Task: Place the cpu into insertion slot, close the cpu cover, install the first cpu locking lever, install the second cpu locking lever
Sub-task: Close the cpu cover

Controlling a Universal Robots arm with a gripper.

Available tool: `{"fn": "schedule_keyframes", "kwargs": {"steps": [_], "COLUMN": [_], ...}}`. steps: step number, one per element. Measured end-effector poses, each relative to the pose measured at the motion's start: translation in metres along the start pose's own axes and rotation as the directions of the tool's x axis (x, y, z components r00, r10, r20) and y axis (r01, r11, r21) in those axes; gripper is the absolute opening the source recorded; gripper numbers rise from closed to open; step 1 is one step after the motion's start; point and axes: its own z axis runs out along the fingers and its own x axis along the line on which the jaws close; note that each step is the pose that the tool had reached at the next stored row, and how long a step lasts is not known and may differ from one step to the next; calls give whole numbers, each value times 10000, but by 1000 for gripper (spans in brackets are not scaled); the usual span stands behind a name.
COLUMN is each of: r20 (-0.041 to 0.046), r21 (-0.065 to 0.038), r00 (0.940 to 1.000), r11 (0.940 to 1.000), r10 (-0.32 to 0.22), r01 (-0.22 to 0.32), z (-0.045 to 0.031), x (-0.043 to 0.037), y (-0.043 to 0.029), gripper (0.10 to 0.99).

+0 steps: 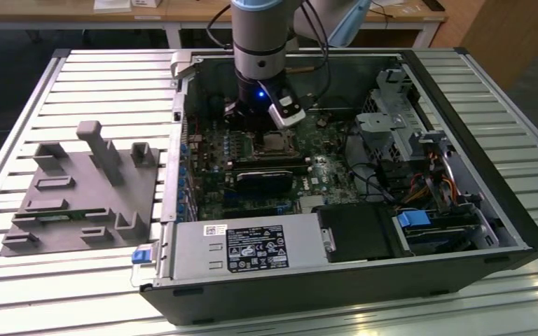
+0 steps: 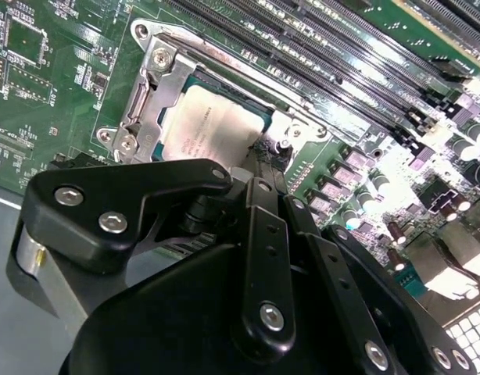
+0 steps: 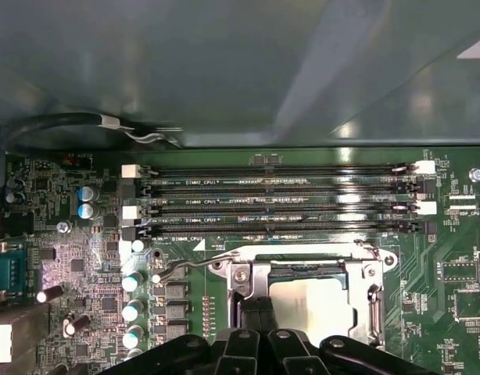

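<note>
Silvery-grey flat square cpu lies in metal-rimmed square insertion slot. Thin silvery frame cpu cover is down over it. Black gripper is clenched empty, tips at the slot's edge near thin wire locking lever.

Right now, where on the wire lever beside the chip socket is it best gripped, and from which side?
Grip the lever at its hooked free end, which bends away from the socket's metal frame toward the capacitors. Come down from above the board, pinching across the thin wire; the rest likely hugs the frame too closely.
</note>
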Motion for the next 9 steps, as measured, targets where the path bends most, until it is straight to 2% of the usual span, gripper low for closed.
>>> {"fn": "schedule_keyframes", "kwargs": {"steps": [9], "r20": [0], "r21": [-1], "r00": [10000], "r11": [10000], "r10": [0], "r01": [0], "z": [-2], "x": [-28], "y": [2], "gripper": [106]}}
